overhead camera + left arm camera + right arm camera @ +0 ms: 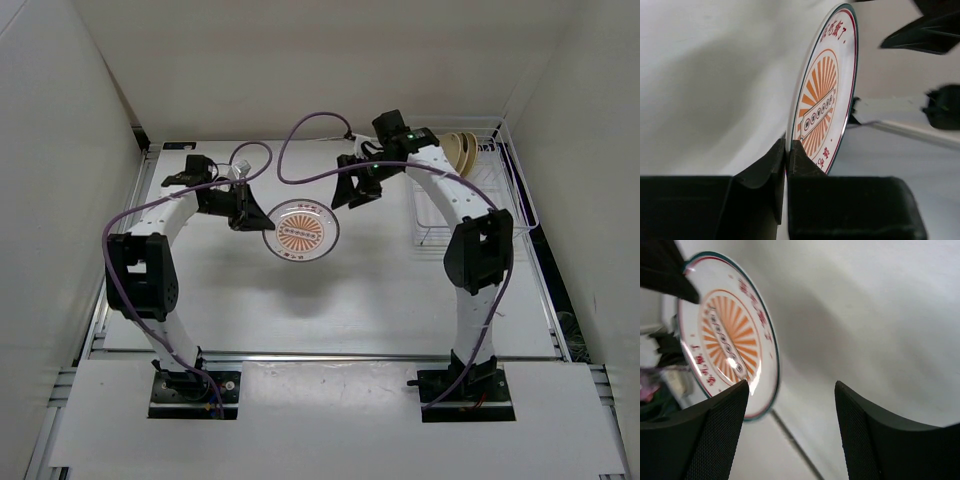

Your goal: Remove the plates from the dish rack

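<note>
inspector: left end effector (256, 220), condition?

assistant: jaws together, clamped on the rim of the sunburst plate (300, 230). the left wrist view shows them pinching the lower edge of the plate (825, 100), one on each face.

inspector: position of that plate?

assistant: out of the dish rack (522, 195), over the middle of the surface (330, 310), between the two arms. it is tilted, with its patterned face towards the overhead camera. its shadow falls on the surface nearer the arm bases, apart from the plate, so it is held aloft.

inspector: right end effector (348, 192)?

assistant: jaws apart, nothing between them. in its own wrist view the gap (790, 387) shows mostly bare surface. the plate (727, 335) lies off to one side, just past one jaw. whether that jaw touches the rim, i cannot tell.

inspector: the rack itself?

assistant: white wire, at the far right of the surface, well apart from the held plate. cream plates (460, 150) stand on edge at its far end. their number cannot be read from the overhead view
</note>
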`<state>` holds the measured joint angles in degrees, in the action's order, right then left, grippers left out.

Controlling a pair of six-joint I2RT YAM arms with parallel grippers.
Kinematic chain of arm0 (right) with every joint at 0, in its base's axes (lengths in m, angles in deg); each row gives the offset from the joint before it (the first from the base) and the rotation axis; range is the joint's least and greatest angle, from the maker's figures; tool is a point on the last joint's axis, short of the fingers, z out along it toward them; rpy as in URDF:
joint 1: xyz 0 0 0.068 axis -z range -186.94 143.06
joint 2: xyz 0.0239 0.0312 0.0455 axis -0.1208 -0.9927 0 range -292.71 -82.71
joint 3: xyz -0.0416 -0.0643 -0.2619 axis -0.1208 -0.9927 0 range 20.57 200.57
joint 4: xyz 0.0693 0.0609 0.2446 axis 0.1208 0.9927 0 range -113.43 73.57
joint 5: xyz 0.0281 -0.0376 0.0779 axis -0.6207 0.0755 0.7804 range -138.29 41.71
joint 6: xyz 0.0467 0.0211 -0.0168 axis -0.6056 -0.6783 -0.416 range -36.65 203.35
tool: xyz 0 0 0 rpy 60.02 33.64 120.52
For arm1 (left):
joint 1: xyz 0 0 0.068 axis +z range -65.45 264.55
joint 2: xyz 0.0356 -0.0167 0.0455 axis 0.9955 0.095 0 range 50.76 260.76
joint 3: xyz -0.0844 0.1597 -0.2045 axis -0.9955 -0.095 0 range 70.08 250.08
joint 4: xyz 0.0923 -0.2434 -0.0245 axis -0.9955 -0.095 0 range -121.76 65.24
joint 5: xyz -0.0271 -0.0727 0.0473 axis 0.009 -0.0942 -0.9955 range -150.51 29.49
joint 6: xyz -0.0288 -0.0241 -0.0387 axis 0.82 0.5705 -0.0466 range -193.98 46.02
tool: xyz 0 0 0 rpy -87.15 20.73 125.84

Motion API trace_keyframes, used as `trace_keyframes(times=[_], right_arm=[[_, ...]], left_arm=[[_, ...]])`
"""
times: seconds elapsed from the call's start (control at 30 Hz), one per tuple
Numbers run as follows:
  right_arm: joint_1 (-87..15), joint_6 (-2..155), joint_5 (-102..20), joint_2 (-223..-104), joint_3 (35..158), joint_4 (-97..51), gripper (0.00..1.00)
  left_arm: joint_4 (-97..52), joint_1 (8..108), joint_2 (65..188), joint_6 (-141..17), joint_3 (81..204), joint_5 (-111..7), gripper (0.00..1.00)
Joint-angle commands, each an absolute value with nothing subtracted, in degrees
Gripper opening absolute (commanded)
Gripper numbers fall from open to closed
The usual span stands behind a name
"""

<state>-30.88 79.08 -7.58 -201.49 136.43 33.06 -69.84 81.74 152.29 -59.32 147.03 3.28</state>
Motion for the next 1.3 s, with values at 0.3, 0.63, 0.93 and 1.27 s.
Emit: trace_keyframes(times=[0.3, 0.63, 0.93, 1.27], right_arm=[[-23.55, 86.16, -23.06, -180.81, 122.27, 31.93, 0.74], [-16.88, 86.16, -19.82, -164.55, 104.17, 35.1, 0.74], [-9.85, 88.01, -18.24, -158.91, 95.89, 36.6, 0.76], [-6.32, 88.01, -16.47, -157.86, 95.89, 37.12, 0.76]], left_arm=[[-69.41, 86.39, 157.18, -49.81, 166.04, -21.05, 0.1], [-63.7, 96.23, 170.46, -45.24, 181.08, -11.03, 0.1], [-60.53, 104.14, 179.42, -43.13, 185.13, -8.57, 0.1], [-60.53, 104.68, 187.24, -46.63, 189.17, -11.99, 0.1]])
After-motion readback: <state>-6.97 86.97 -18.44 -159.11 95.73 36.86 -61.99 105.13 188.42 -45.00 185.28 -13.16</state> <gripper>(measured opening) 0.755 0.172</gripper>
